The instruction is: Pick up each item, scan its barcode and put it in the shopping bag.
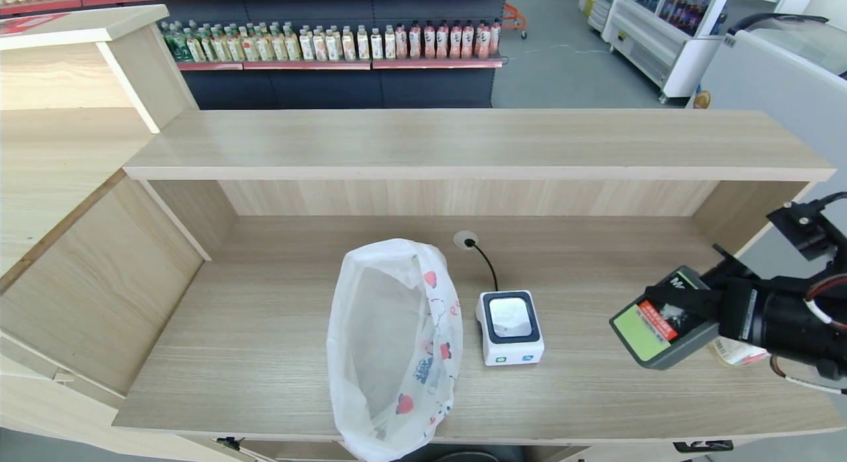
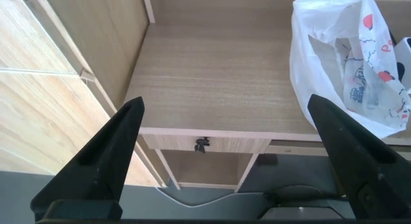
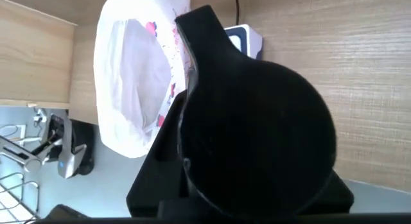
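- Two sets of jaws are mine. The left gripper (image 2: 225,108) has its fingers (image 2: 106,156) spread wide with nothing between them. The right gripper (image 1: 685,303) is clamped on a dark box (image 1: 652,329) with a green and red label.
- The dark box sits in my right jaws, lifted off the wooden counter (image 1: 265,343) and tilted, its labelled face turned upward. One black finger lies across that face.
- The scanner (image 1: 509,326) (image 3: 247,38) stands on the counter off to the side of my right jaws, apart from the box, with its glass window facing up. Its cable (image 1: 488,267) runs back from it to a hole in the counter.
- The shopping bag (image 1: 390,343) (image 2: 347,57) (image 3: 128,89) stands beyond the scanner from my right jaws, just beside it, with its mouth open. It is not between my left jaws but forward and off to one side of them, well apart.
- A pale packet (image 1: 731,351) lies on the counter below my right wrist, just behind the held box. It is mostly hidden, so I cannot tell what it is.
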Tool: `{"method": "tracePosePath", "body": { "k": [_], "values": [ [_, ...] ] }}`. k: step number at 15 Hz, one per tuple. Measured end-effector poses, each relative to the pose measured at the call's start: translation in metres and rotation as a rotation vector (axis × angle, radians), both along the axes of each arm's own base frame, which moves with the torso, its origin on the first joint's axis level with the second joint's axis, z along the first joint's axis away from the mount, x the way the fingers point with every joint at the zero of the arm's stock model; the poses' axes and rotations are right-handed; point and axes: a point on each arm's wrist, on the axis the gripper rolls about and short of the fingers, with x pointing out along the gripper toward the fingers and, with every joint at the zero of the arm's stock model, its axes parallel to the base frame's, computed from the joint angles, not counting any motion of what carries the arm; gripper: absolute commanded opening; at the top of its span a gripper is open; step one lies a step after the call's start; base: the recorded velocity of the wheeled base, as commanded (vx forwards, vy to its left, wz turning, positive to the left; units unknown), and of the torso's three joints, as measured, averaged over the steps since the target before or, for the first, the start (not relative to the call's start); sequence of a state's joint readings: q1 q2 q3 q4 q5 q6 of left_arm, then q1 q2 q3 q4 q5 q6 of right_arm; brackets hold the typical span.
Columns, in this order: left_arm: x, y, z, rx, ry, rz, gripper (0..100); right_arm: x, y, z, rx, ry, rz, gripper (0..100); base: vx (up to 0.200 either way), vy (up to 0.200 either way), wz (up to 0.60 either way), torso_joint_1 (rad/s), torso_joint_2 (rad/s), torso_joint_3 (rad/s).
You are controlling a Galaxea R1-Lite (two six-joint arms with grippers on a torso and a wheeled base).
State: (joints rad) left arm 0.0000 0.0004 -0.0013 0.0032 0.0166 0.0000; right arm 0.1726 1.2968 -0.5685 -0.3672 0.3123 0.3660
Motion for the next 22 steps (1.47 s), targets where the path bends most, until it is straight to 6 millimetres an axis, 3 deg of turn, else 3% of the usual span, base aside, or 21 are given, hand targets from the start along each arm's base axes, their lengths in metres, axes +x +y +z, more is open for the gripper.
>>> {"method": "tracePosePath", "body": {
  "k": [11, 22],
  "values": [
    [0.000, 0.000, 0.000, 0.002, 0.000, 0.000, 100, 0.098, 0.056, -0.055, -0.110, 0.007, 0.125, 0, 0.000, 0.000, 0.00, 0.000, 0.00, 0.000],
    [0.000, 0.000, 0.000, 0.003, 0.000, 0.000, 100, 0.138, 0.087, -0.081, -0.102, -0.009, 0.178, 0, 0.000, 0.000, 0.00, 0.000, 0.00, 0.000]
  ]
}}
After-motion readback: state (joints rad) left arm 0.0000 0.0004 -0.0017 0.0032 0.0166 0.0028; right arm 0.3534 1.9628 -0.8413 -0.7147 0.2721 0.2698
